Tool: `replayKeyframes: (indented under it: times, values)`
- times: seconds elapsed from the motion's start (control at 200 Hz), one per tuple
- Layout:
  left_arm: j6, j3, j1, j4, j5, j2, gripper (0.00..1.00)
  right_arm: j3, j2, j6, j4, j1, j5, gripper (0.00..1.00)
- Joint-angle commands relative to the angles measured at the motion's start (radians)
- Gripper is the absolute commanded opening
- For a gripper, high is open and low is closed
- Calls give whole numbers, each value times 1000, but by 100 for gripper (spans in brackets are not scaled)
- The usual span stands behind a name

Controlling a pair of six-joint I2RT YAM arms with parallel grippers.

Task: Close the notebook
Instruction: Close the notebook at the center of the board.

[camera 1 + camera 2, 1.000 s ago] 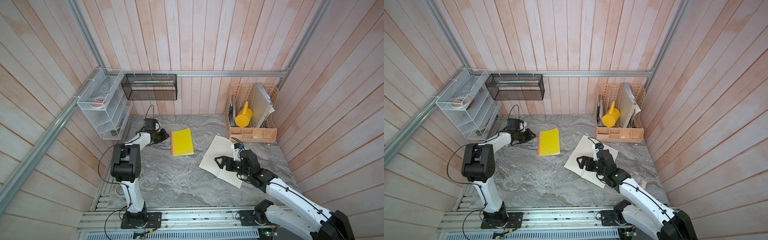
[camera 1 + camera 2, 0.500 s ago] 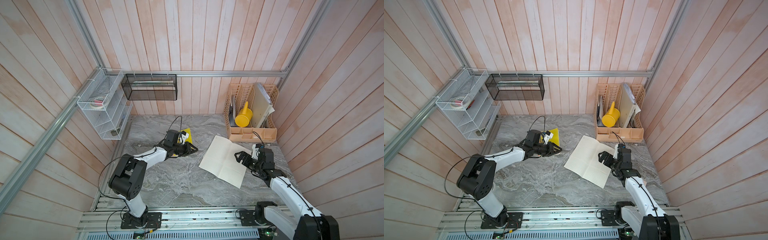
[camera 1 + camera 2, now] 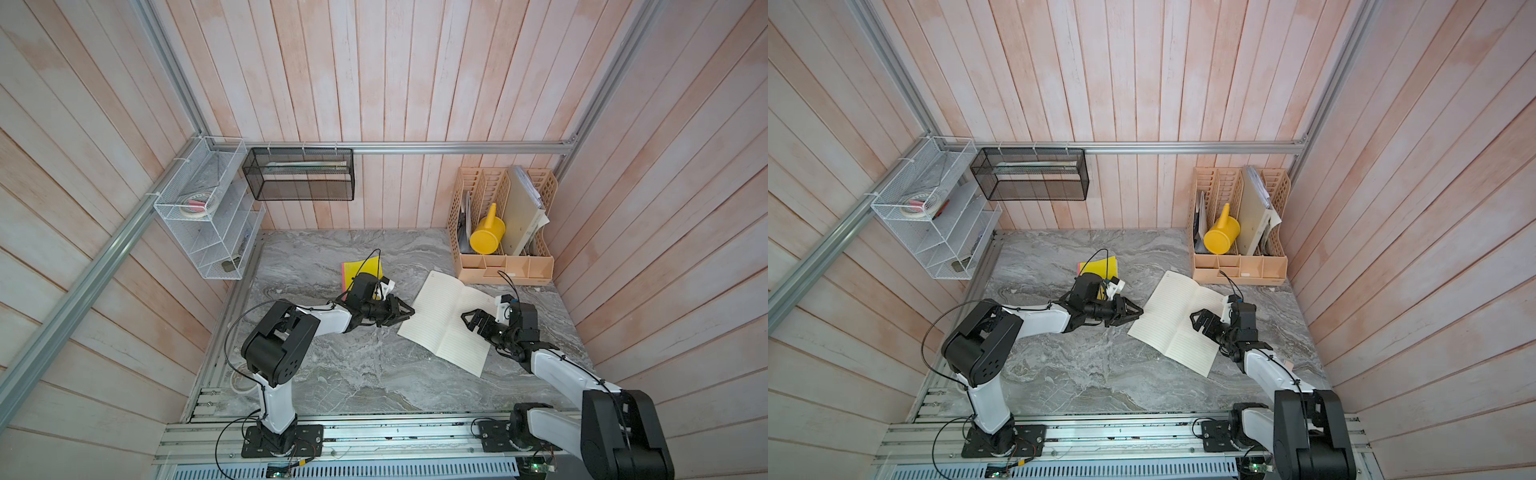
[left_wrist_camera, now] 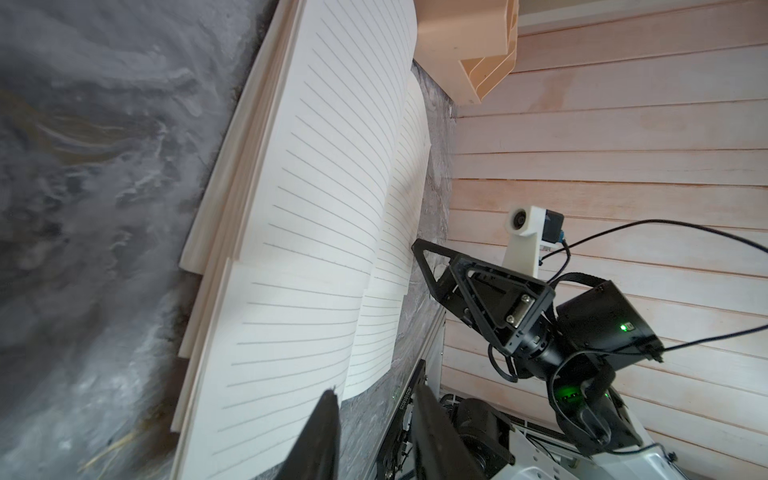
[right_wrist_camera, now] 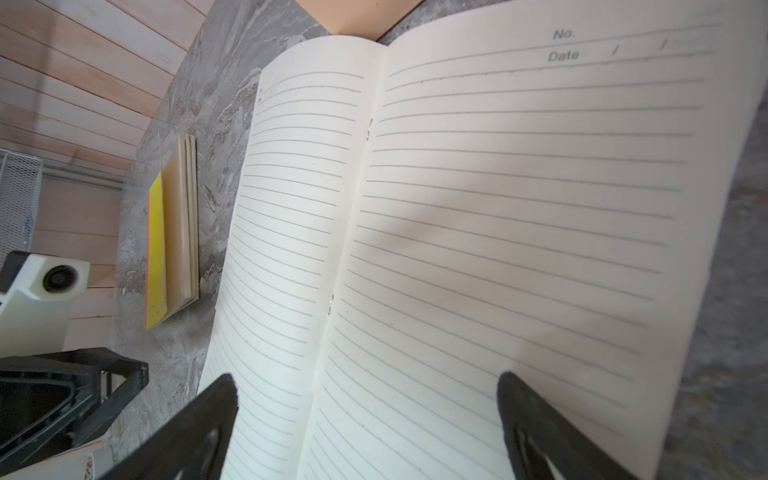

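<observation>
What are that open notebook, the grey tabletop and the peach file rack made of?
The open notebook is matte cream paper: ruled lines, staples in the fold. The grey tabletop is veined like marble, perhaps only a printed surface. The file rack is likely moulded plastic: smooth, uniform colour, slotted dividers.

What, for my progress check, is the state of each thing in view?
Notebook: open, lying flat.
Yellow book: closed, flat.
Left gripper: open, empty, at the notebook's edge.
Right gripper: open wide, empty, over the notebook's page.
Watering can: stowed in the organiser.
</observation>
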Motion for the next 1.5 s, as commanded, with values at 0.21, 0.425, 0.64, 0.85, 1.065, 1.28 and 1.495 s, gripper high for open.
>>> replayKeyframes:
  times: [0.21,0.425,0.64,0.85,1.065,1.28,1.495]
  values:
    - [-102,50,-38,43,-23,74,33,3,84,-47,-63,-7,-33,98]
    - [-102,78,-49,25,-79,128,35,-14,56,-48,-70,-7,-32,98]
    - [-120,89,-48,16,-155,167,35,-18,44,-53,-77,-8,-39,98]
    - [-208,71,-51,101,-211,211,35,-15,35,-57,-88,-9,-46,98]
    - [-332,15,-52,208,-292,237,35,-18,13,-61,-97,-8,-49,98]
    - [-373,29,-59,263,-323,275,35,-23,2,-61,-101,-9,-58,98]
    - [-490,-19,-69,417,-341,305,38,-29,-7,-60,-102,-8,-61,98]
